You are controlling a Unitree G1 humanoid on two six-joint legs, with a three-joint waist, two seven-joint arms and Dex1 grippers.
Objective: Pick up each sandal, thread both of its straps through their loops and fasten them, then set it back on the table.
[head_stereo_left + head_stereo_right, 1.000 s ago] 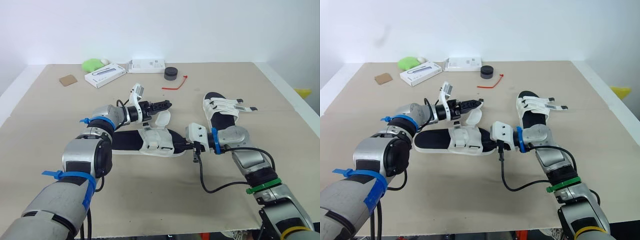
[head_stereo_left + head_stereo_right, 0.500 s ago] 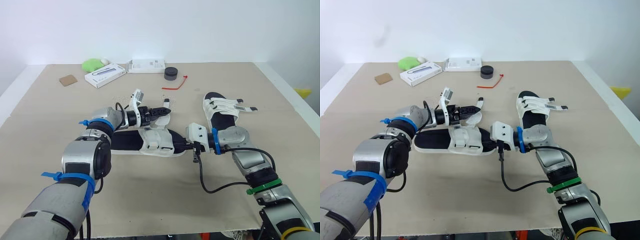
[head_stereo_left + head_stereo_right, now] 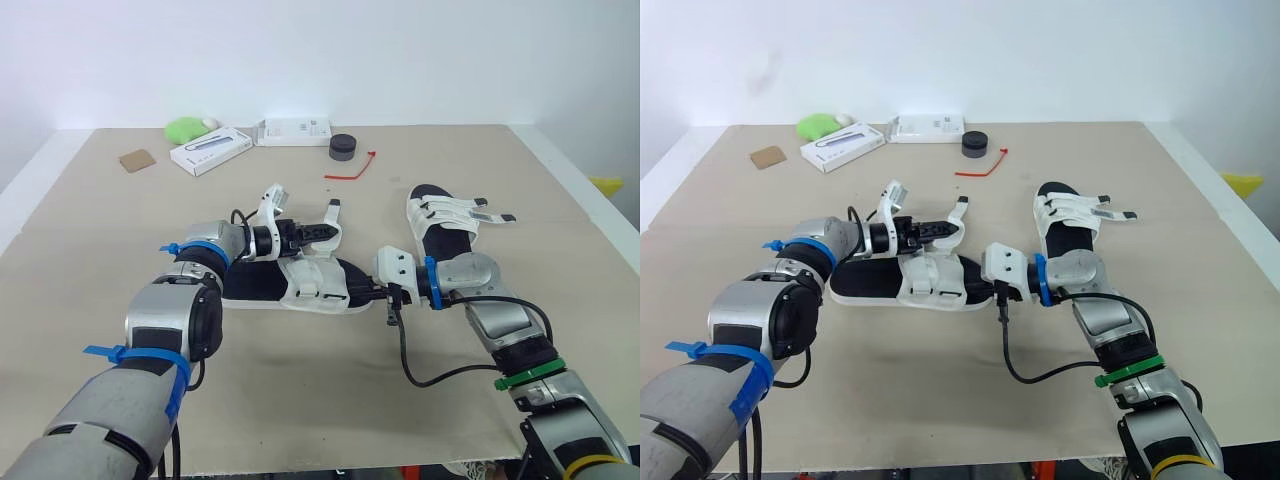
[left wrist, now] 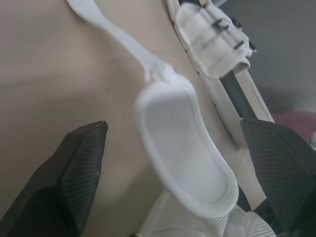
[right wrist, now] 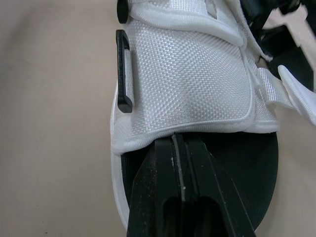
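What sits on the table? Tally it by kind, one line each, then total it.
Sandals: 2
White boxes: 2
Black round puck: 1
Red tie: 1
Green lump: 1
Brown cardboard piece: 1
Total: 8

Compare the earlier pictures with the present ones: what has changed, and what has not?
The left claw came down toward the near sandal, open around its loose strap, whose tip now stands up. The right claw stays shut on that sandal's end; the far sandal has not moved.
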